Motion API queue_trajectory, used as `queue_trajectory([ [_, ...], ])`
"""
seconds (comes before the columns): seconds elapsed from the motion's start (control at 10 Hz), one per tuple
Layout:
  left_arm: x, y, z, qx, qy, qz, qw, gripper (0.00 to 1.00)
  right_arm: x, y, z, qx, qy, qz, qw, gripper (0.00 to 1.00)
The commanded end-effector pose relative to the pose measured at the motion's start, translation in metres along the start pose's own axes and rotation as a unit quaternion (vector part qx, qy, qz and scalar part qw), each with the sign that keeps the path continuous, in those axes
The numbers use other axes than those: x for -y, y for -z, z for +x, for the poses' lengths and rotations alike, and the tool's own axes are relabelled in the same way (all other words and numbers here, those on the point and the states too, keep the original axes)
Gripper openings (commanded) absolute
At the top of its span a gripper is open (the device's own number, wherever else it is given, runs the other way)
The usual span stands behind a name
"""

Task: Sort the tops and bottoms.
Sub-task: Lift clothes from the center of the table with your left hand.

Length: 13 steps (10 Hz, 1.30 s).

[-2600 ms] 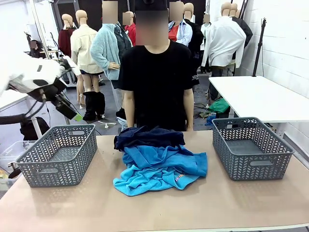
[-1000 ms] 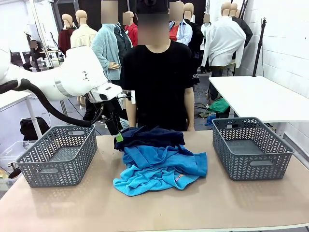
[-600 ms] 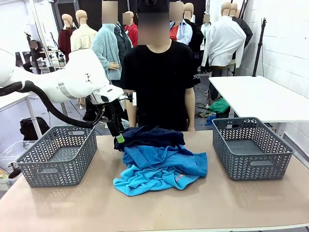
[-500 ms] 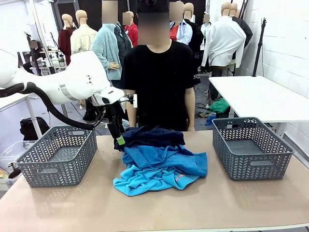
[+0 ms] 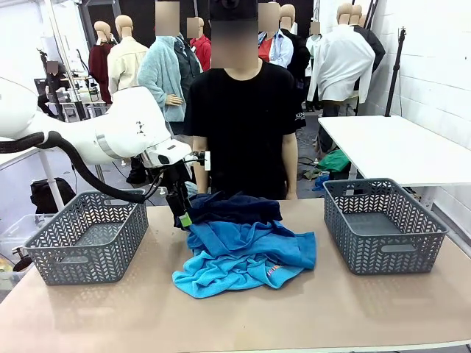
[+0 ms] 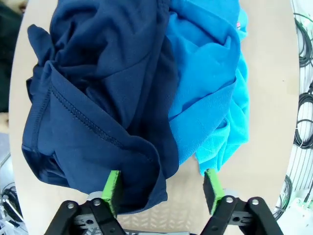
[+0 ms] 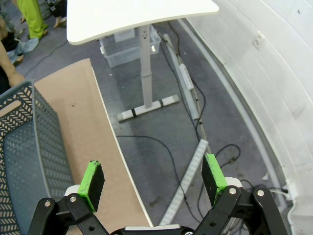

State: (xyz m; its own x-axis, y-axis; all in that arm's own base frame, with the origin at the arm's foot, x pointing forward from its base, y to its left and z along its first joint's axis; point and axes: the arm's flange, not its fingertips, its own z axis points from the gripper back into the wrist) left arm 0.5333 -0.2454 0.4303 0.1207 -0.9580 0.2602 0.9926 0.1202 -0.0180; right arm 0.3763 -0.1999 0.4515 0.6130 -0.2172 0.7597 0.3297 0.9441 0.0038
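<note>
Left wrist view: left gripper [image 6: 162, 183] has dropped onto the bottoms [image 6: 98, 98], jaws apart astride their hem; first pick looks imminent.

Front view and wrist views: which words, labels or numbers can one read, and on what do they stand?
No text is readable.
Red-white print on the turquoise top: too small to read.
White mark on the person's sleeve: too small to read.
Dark mark on the left arm: blurred.
</note>
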Motion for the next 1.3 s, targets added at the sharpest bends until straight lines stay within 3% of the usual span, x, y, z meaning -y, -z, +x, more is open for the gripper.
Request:
queue_trajectory([
  [0.0,0.0,-0.008,-0.002,-0.001,0.022,-0.004,1.0,0.41,0.0,-0.001,0.0,-0.005,-0.002,0.001,1.0,1.0],
  [0.2,0.0,-0.009,-0.003,-0.001,0.021,-0.004,1.0,0.02,0.0,-0.001,0.0,-0.005,-0.002,0.001,1.0,1.0],
  [0.9,0.01,-0.027,0.001,0.009,0.023,0.015,1.0,0.0,0.0,-0.001,0.0,-0.005,-0.002,0.001,1.0,1.0],
  [1.1,0.022,-0.06,0.011,0.017,0.026,0.057,0.998,0.0,0.0,-0.001,0.0,-0.005,-0.002,0.001,1.0,1.0],
  [1.2,0.035,-0.098,0.021,0.03,0.04,0.092,0.994,0.0,0.0,-0.001,0.0,-0.005,-0.002,0.001,1.0,1.0],
])
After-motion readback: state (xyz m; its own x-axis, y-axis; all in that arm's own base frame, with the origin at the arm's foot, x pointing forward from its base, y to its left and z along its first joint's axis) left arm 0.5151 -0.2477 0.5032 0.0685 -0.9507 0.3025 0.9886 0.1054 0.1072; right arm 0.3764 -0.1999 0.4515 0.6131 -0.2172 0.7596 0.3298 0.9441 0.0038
